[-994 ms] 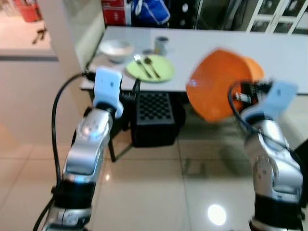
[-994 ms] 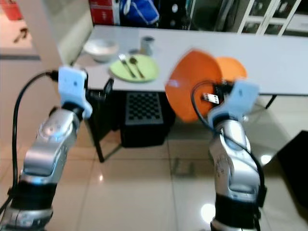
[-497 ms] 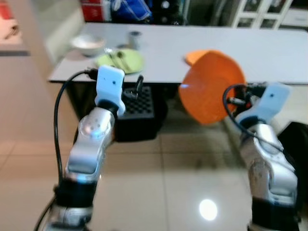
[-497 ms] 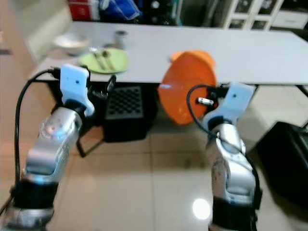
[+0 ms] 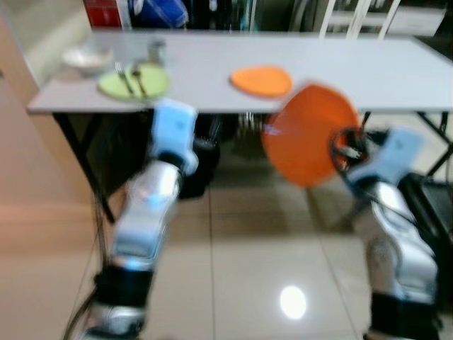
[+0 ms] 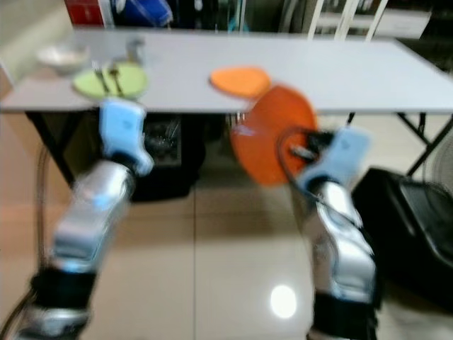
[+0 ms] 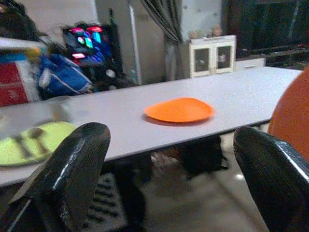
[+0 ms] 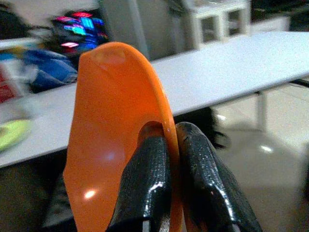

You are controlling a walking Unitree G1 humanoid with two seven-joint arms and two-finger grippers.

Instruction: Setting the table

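While both silver arms reach forward over the glossy tiled floor (image 5: 233, 283), the right claw (image 8: 169, 159) has its two black fingers (image 8: 147, 183) pressed together on the rim of an orange plate (image 5: 311, 134), one finger on each face. That plate stands on edge in the air in front of the surface's near edge, gripped above the height of its top, its flat faces turned sideways and its long axis running roughly up and down; the head views are blurred, so its exact tilt is hard to judge. The left claw (image 7: 169, 179) is raised at about the same height with its fingers spread wide and nothing between them.

Beyond the arms stretches a long white surface (image 5: 354, 71). Near its front edge, about mid-length, a second orange plate (image 5: 261, 80) lies flat. Toward the robot's left end lies a green plate (image 5: 133, 82) with a fork (image 5: 120, 75) and a spoon (image 5: 137, 76) resting on it, handles toward the near edge. Just behind it are a white bowl (image 5: 86, 58) and a small cup (image 5: 156, 49). Under the surface stands a dark crate (image 6: 159, 166).
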